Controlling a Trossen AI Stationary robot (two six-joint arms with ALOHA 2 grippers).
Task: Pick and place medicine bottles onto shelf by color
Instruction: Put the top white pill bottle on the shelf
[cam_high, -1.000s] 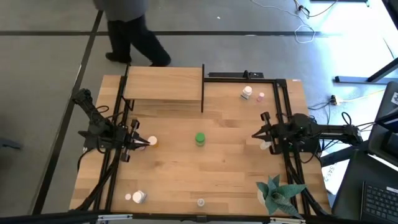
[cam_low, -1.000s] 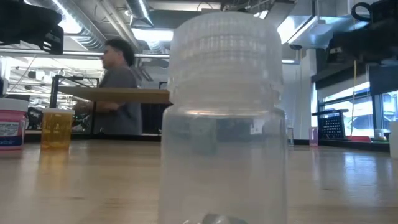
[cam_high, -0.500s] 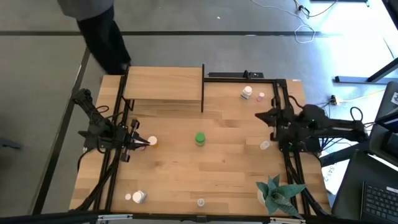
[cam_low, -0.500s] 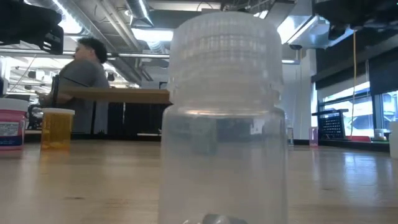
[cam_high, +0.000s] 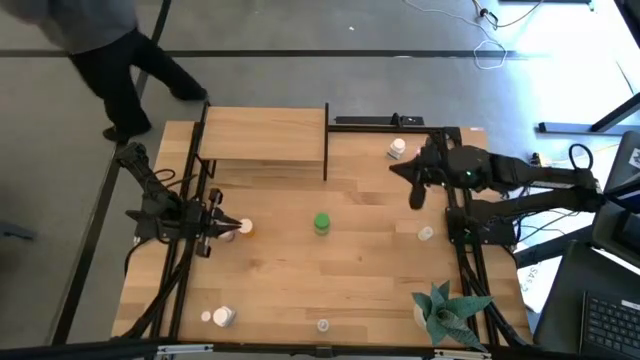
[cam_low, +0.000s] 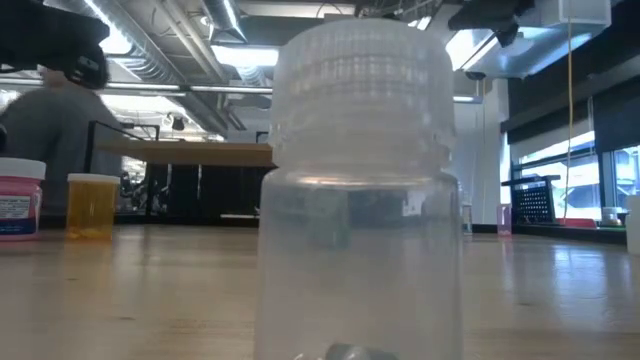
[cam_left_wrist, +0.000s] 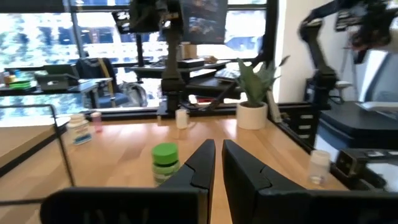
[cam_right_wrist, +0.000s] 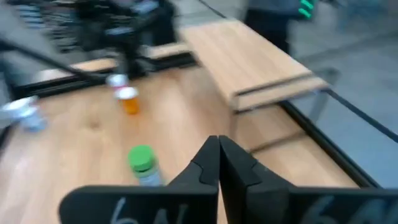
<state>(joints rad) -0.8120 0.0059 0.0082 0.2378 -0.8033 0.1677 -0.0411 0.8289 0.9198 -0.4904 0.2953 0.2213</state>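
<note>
Light wood shelf on thin black posts (cam_high: 264, 133) sits at the far-left part of the wooden tabletop (cam_high: 330, 275), top bare. Middle of the table is mostly open: only the green-capped bottle (cam_high: 321, 223) stands there, well apart from everything. Other bottles hug the edges: white-capped white one (cam_high: 398, 149) near the far right, small clear one (cam_high: 426, 234) by the right edge, white pair (cam_high: 218, 317) at the near-left corner, clear bottle (cam_high: 323, 325) at the near edge (fills the low view). Green spiky plant (cam_high: 446, 306) takes the near-right corner. Left gripper (cam_high: 232, 228) raised at the left side, fingers nearly together, tips well above the small orange bottle (cam_high: 245, 228), not touching it. Right gripper (cam_high: 414, 196) raised over the far right, fingers closed, empty. A person (cam_high: 95, 45) walks beyond the far-left corner.
</note>
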